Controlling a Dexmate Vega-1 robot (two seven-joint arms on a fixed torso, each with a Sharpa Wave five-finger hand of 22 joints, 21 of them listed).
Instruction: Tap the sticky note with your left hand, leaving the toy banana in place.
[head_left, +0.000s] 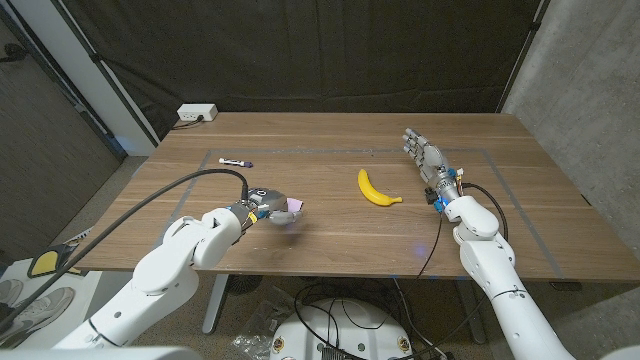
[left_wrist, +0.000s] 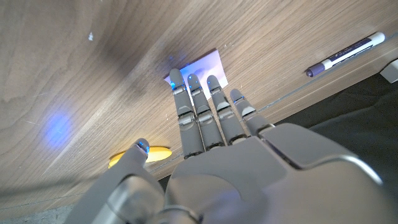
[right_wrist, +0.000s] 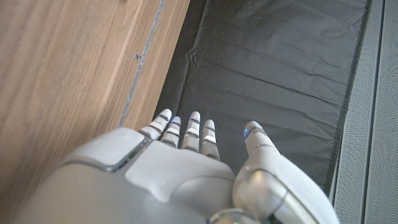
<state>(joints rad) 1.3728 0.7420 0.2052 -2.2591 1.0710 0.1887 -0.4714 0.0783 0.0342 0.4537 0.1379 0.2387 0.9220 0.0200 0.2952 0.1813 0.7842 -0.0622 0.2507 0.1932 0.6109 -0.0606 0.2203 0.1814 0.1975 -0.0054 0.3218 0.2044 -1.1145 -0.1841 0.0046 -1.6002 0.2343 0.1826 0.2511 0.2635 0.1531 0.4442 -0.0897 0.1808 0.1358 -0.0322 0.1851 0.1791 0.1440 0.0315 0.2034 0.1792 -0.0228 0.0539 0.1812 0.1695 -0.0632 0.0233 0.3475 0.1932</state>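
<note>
Left hand (head_left: 268, 203) reaching over the pale purple sticky note (head_left: 294, 205) on the wooden desk (head_left: 320, 140); toy banana (head_left: 376, 190) lying apart from it.

In the left wrist view the left hand's fingers (left_wrist: 198, 106) are lying straight and close together, grasping nothing, their tips sitting over the near edge of the sticky note (left_wrist: 202, 67); whether they are touching it is not clear; the note is lying flat near the desk's left front; the yellow toy banana is resting toward the middle of the desk, its long axis running from far-left to near-right, curving, with its stem end pointing toward the right hand (head_left: 424, 153); the right hand is reaching out over the desk with fingers extended, grasping nothing; a marker pen (head_left: 236, 162) is lying beyond the note.
</note>
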